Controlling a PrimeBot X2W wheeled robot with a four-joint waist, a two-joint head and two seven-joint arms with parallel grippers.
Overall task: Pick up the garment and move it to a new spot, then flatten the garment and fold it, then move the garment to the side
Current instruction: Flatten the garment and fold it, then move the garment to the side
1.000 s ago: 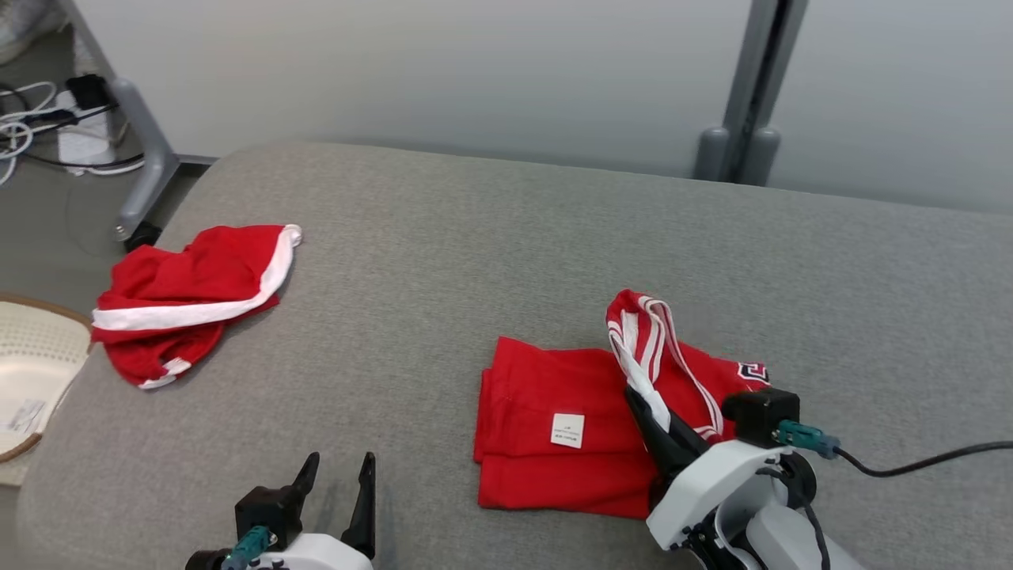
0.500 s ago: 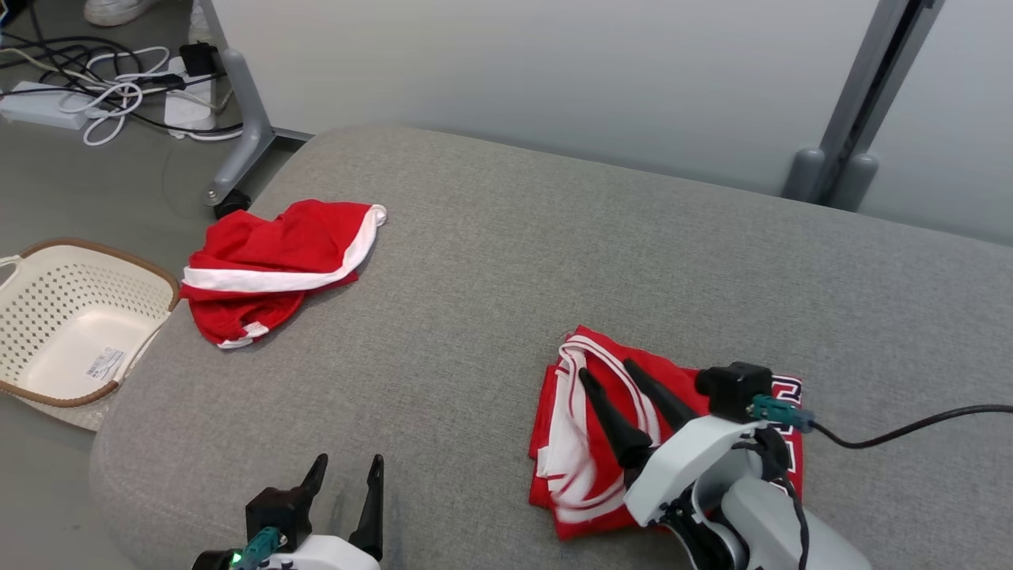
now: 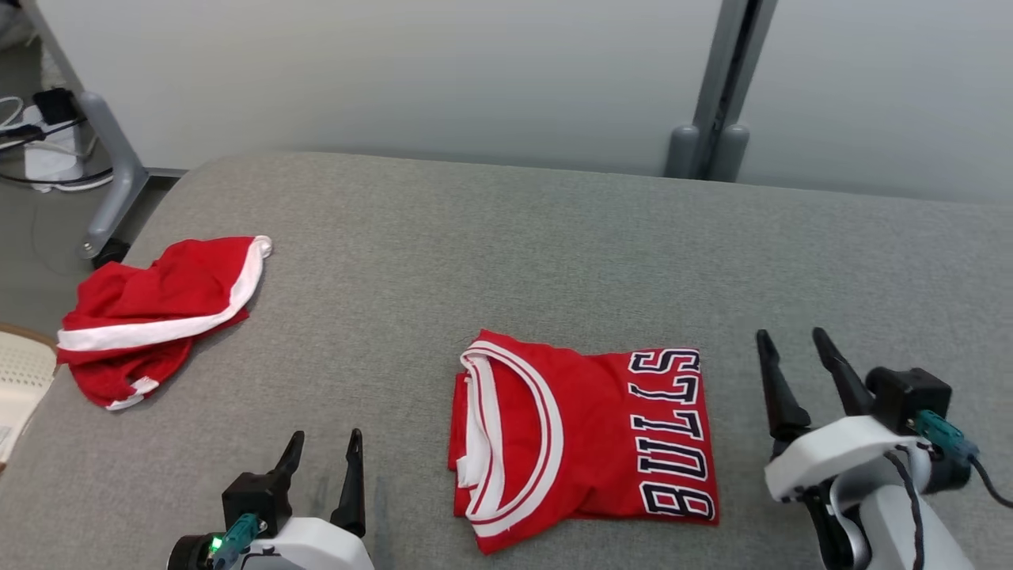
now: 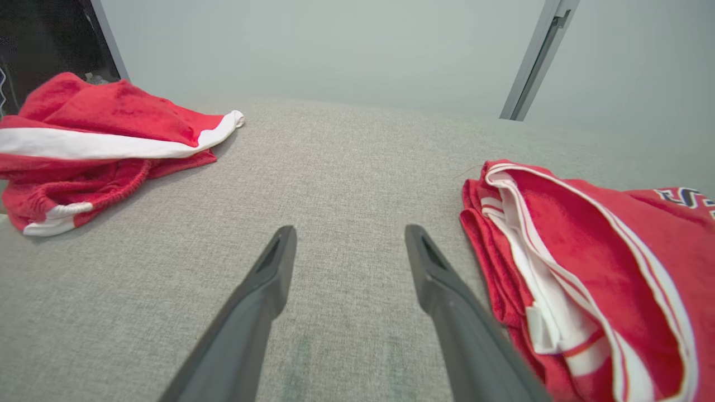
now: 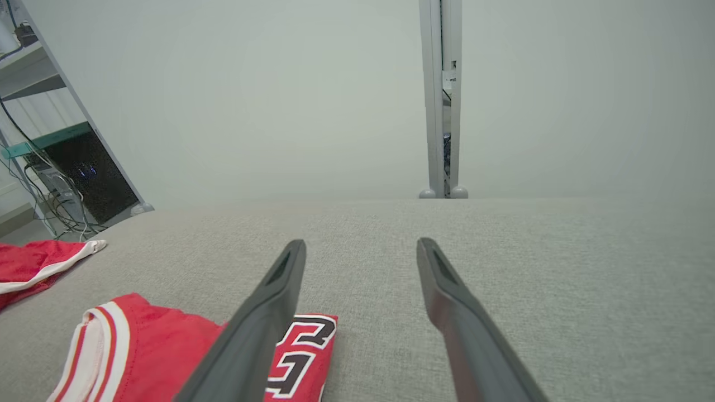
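The garment (image 3: 582, 439) is a red jersey with white trim and dark "BULLS" lettering, lying folded into a flat rectangle near the front middle of the grey cushion (image 3: 506, 261). It shows at the right of the left wrist view (image 4: 586, 279) and at the lower left of the right wrist view (image 5: 167, 357). My right gripper (image 3: 791, 339) stands open to the jersey's right, apart from it, with nothing between its fingers (image 5: 268, 312). Open and empty too, my left gripper (image 3: 324, 439) sits to the jersey's left near the front edge.
A second red garment with a white band (image 3: 154, 317) lies crumpled at the cushion's left edge. A pale perforated basket (image 3: 16, 380) stands on the floor beyond that edge. A grey post (image 3: 712, 87) rises behind the cushion; cables (image 3: 32, 134) lie at far left.
My right gripper opened, let go of the jersey and drew back to its right. The jersey now lies flat and folded. The camera view shifted between frames.
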